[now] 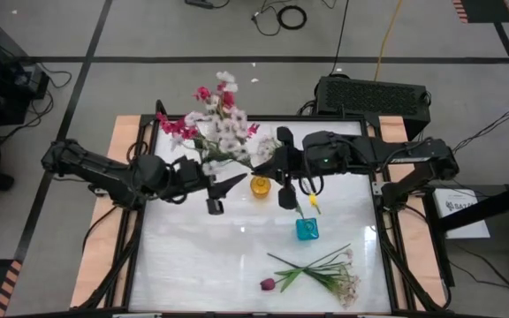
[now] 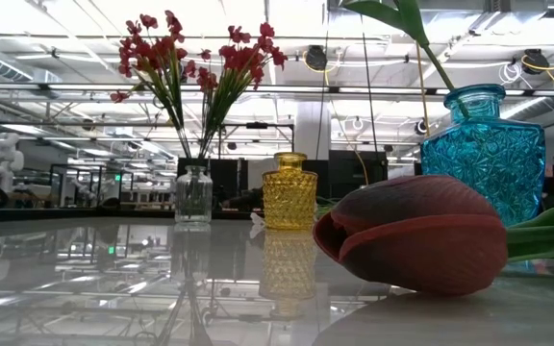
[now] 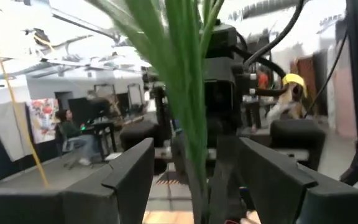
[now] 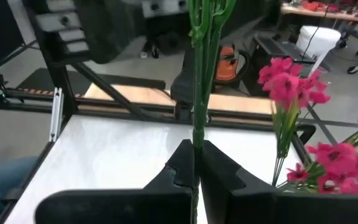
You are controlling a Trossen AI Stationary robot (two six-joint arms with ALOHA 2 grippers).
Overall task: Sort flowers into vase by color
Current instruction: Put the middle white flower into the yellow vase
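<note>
My right gripper (image 1: 272,166) (image 4: 196,148) is shut on a white-blossomed sprig (image 1: 224,132) held above the table's far middle. My left gripper (image 1: 224,193) (image 3: 197,162) is open, its fingers on either side of the sprig's green stems (image 3: 188,93) with gaps showing, touching nothing. Pink flowers (image 1: 177,126) (image 4: 291,81) stand in a clear vase (image 2: 193,195). A yellow vase (image 1: 261,186) (image 2: 289,190) stands below the sprig. A green stem stands in the blue vase (image 1: 307,230) (image 2: 482,144). A maroon tulip (image 1: 268,283) (image 2: 416,235) and loose sprigs (image 1: 330,274) lie near the front edge. My right gripper pinches the sprig's green stem (image 4: 196,134) between its two fingers, coming roughly level from the table's right. The sprig is lifted clear of the table, and its white blossoms (image 1: 228,128) reach away from the fingers toward the far left.
The tabletop (image 1: 201,256) is white and glossy, framed by dark rails and wooden side boards. A black box (image 1: 374,95) sits just beyond the far edge. People sit in the room behind, seen in the left wrist view.
</note>
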